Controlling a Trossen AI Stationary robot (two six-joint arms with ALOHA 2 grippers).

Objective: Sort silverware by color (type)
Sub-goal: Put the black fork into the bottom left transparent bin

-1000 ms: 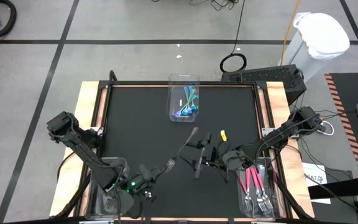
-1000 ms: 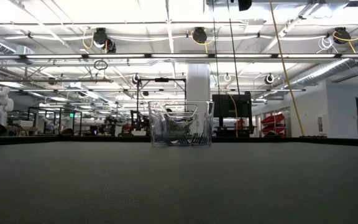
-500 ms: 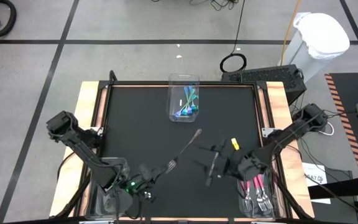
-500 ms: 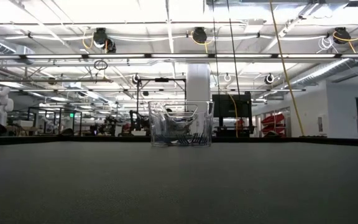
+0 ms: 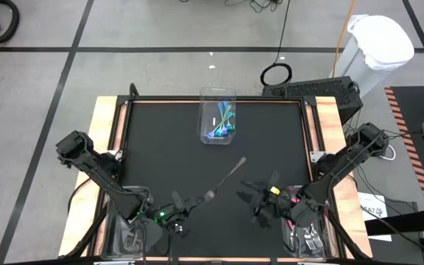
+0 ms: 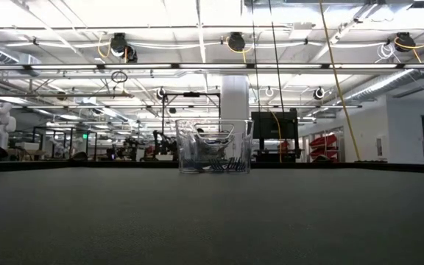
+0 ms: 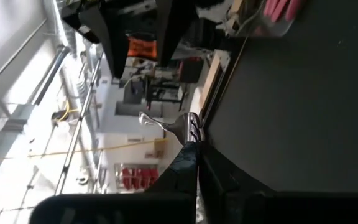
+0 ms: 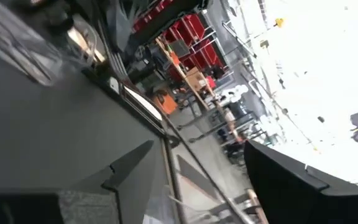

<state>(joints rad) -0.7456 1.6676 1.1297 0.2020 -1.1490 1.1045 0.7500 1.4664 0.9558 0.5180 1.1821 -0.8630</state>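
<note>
One grey fork point(image 5: 223, 182) is gripped by the tined head in the closed left pincer point(image 5: 185, 206) at the bench's point(image 5: 160, 147) near edge. Right pincer point(image 5: 260, 204), fingers spread and empty, hangs beside the pink-handled forks point(image 5: 304, 221) in the right-hand bin point(image 5: 322, 243). Teal utensils point(image 5: 221, 125) fill the far bin point(image 5: 217, 96).

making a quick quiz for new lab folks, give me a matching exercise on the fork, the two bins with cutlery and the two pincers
Things:
1. silver fork
2. far bin
3. right bin
4. right pincer

Places or states:
a. holds pink-handled forks
b. held by the shut left pincer
c. open, empty, above the mat
d. holds blue and green cutlery

Pairs: 1-b, 2-d, 3-a, 4-c
</note>
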